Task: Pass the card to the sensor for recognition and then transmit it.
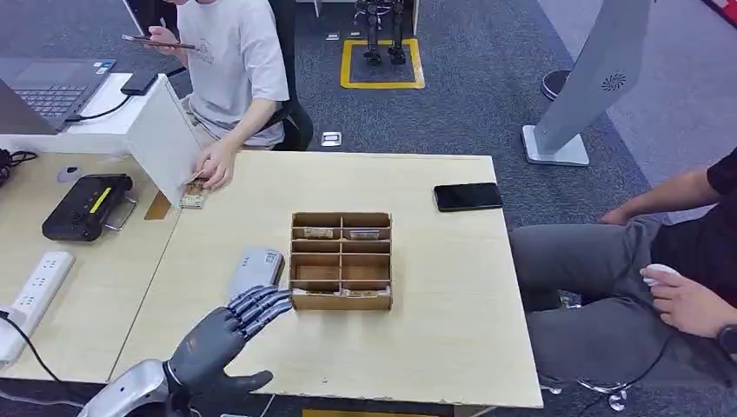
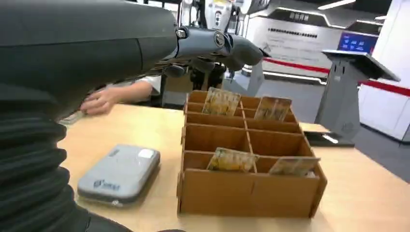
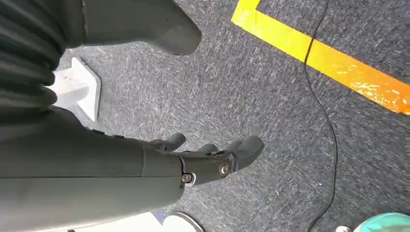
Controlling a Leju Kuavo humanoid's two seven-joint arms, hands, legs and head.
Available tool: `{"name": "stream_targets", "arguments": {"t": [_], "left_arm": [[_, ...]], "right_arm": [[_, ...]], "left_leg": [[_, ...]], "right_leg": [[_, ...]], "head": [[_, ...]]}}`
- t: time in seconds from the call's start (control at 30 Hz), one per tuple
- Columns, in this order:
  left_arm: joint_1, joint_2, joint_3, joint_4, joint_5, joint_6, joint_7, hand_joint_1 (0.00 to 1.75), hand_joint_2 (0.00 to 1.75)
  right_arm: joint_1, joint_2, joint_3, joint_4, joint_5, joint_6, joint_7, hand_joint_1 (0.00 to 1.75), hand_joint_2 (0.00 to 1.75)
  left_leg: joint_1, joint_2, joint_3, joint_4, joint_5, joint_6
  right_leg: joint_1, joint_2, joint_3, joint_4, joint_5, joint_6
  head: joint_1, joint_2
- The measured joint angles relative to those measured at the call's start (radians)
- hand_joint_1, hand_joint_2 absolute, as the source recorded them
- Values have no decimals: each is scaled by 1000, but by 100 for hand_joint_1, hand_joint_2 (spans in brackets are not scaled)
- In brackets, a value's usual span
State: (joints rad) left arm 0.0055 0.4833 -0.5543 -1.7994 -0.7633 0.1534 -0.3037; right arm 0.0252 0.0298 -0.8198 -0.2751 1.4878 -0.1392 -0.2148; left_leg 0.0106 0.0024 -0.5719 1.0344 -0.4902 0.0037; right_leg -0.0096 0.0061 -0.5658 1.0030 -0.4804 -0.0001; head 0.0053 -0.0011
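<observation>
The left hand (image 1: pixel 228 333) hovers over the near-left part of the light wooden table (image 1: pixel 434 347), palm down, its dark fingers (image 1: pixel 261 306) stretched forward and slightly spread, with nothing held in them; the fingertips reach toward the near-left corner of the cardboard organizer (image 1: pixel 341 261) and sit just beside the grey sensor (image 1: pixel 255 270), which lies flat on the table to the left of the box. In the left wrist view the fingers (image 2: pixel 212 43) extend above the box without touching it. The organizer is divided into a grid of compartments; cards (image 2: pixel 232 160) lean in the nearest row, two of them side by side, and two more cards stand in the second row from the far side, while the middle row looks bare. The right hand (image 3: pixel 212 159) hangs down by the robot's side over grey carpet, its fingers loosely curved and apart, holding nothing; a yellow floor stripe (image 3: pixel 333 65) and a thin black cable (image 3: pixel 319 96) run across the carpet near it. Beyond the box, a black phone (image 1: pixel 468 196) lies near the far-right edge of the table. A person in a light shirt (image 1: pixel 230 61) sits at the far-left corner, one hand resting on a small stack of cards (image 1: pixel 193 195) on the table. A second person sits to the right, a hand (image 1: pixel 687 300) resting on a grey-trousered lap. On the adjoining desk to the left are a black device (image 1: pixel 85 207) and a white power strip (image 1: pixel 30 300).
</observation>
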Motion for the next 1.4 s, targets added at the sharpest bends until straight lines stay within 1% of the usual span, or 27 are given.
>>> {"name": "stream_targets", "arguments": {"t": [0.33,0.37,0.43,0.5,0.53,0.6,0.63,0.7,0.77,0.83,0.9,0.93,1.03,1.2,1.4], "left_arm": [[10,-1,-16,7,-3,2,3,0,175],[10,-1,-17,8,-14,3,12,0,175],[10,-4,-19,15,-69,19,48,0,175],[8,-13,-28,37,-159,57,93,0,175],[7,-21,-34,57,-213,85,119,0,175],[1,-42,-45,100,-285,122,162,0,175],[-2,-51,-48,117,-299,135,172,0,175],[-9,-75,-50,151,-293,149,188,0,175],[-17,-106,-50,177,-296,162,212,0,175],[-27,-131,-50,190,-342,181,250,0,175],[-44,-157,-51,201,-425,197,297,0,175],[-54,-164,-53,208,-454,198,309,0,175],[-74,-176,-58,230,-482,198,324,0,175],[-86,-188,-62,252,-486,199,325,0,175],[-91,-193,-65,267,-487,200,325,0,175]], "right_arm": [[1,8,-2,-15,0,0,1,0,175],[1,8,-2,-15,0,1,2,0,175],[1,9,-2,-15,2,2,5,0,175],[1,12,-2,-15,3,5,11,0,175],[2,14,-2,-15,5,9,15,0,175],[2,18,-2,-16,9,15,24,0,175],[2,19,-2,-16,9,16,24,0,175],[3,22,-2,-19,10,17,30,0,175],[6,25,-2,-23,11,19,36,0,175],[9,29,-2,-31,12,23,37,0,175],[11,34,-2,-40,21,27,35,0,175],[10,36,-2,-42,21,28,34,0,175],[10,40,-2,-48,24,30,29,0,175],[10,43,-2,-53,24,30,29,0,175],[10,43,-2,-55,24,30,29,0,175]], "left_leg": [[0,0,0,0,0,0],[0,0,0,0,0,0],[0,0,0,0,0,0],[0,0,0,0,0,0],[0,0,0,0,0,0],[0,0,0,0,0,0],[0,0,0,0,0,0],[0,0,0,0,0,0],[0,0,0,0,0,0],[-1,-1,0,0,0,0],[-1,-1,0,0,0,0],[-1,-1,0,0,0,0],[0,0,0,0,0,0],[0,-1,0,0,0,0],[0,-1,0,0,0,0]], "right_leg": [[0,0,0,0,0,0],[0,0,0,0,0,0],[0,0,0,0,0,0],[0,0,0,0,0,0],[0,0,0,0,0,0],[0,0,0,0,0,0],[0,0,0,0,0,0],[0,0,0,0,0,0],[0,0,0,0,0,0],[0,-1,0,0,0,0],[0,-1,0,0,0,0],[0,-1,0,0,0,0],[0,-1,0,0,0,0],[0,-1,0,0,0,0],[0,-1,0,0,0,0]], "head": [[0,0],[0,0],[0,0],[0,0],[0,0],[0,0],[0,0],[0,0],[0,0],[0,0],[0,0],[0,0],[0,0],[0,0],[0,0]]}}
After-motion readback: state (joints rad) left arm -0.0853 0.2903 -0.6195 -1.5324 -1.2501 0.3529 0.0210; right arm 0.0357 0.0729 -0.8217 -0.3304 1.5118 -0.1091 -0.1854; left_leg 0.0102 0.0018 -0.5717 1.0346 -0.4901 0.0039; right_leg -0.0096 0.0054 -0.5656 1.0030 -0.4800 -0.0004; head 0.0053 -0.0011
